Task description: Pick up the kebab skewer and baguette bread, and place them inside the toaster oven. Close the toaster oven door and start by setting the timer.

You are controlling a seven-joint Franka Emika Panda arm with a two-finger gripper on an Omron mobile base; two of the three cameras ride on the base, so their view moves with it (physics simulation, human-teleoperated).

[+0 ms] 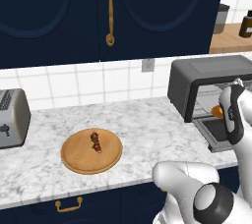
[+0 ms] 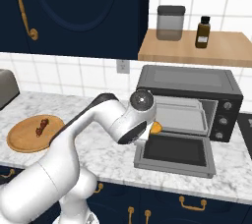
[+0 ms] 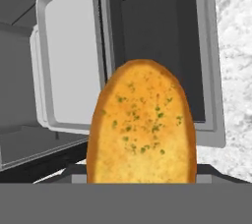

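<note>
Golden baguette bread (image 3: 141,125) pinched in the end effector (image 2: 153,128), above the lowered toaster oven door (image 2: 175,153), kebab skewer (image 1: 95,141) well apart

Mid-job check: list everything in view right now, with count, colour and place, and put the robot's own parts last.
golden yellow-orange baguette bread: one, at the toaster oven's opening, close before the hand camera.
dark red-brown kebab skewer: one, on the plate.
round wooden plate: one, tan, on the counter.
dark grey toaster oven: one, on the counter's right.
toaster oven door: one, dark, dropped open flat.
grey oven tray: one, inside the oven.
silver slot toaster: one, far left.
grey canister: one, on the wooden shelf.
dark bottle: one, same shelf.
white marble counter: one.
white arm: one, reaching to the oven; hand state unclear.
</note>
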